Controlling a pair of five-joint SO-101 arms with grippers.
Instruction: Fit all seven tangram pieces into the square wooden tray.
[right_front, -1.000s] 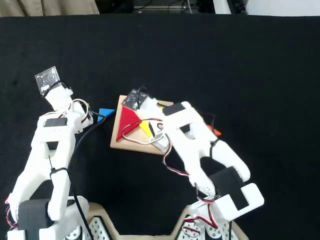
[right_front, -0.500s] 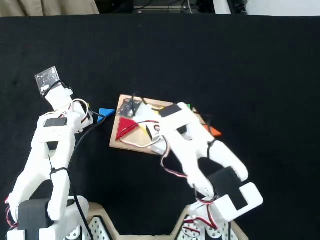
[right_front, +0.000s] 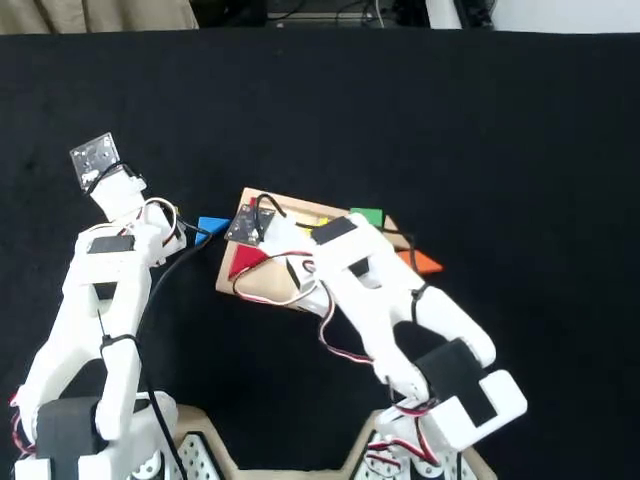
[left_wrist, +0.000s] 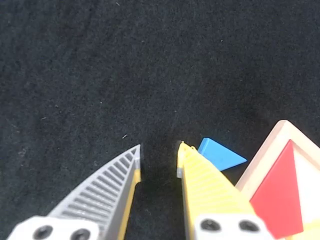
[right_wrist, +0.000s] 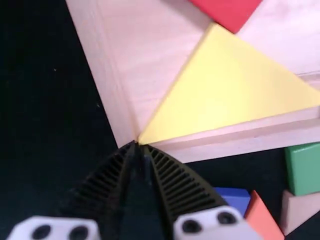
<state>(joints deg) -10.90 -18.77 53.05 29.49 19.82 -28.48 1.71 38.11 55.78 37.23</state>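
Pale, smooth wooden tray (right_wrist: 145, 55); a matt yellow triangle (right_wrist: 225, 95) inside it; the desk (left_wrist: 100, 60) beneath wears coarse black cloth.

The square wooden tray (right_wrist: 92, 45) lies flat, and inside it a yellow triangle (right_wrist: 227, 97) has one point tucked into a corner, with a red triangle (left_wrist: 279, 196) beside it. A light blue triangle (left_wrist: 220, 155) lies flat just outside one tray corner, apart from the rim. Past the tray's opposite side, a green block (right_wrist: 303, 168), a dark blue piece (right_wrist: 234, 197), an orange piece (right_wrist: 259, 214) and a pale tan piece (right_wrist: 299, 210) cluster close together.
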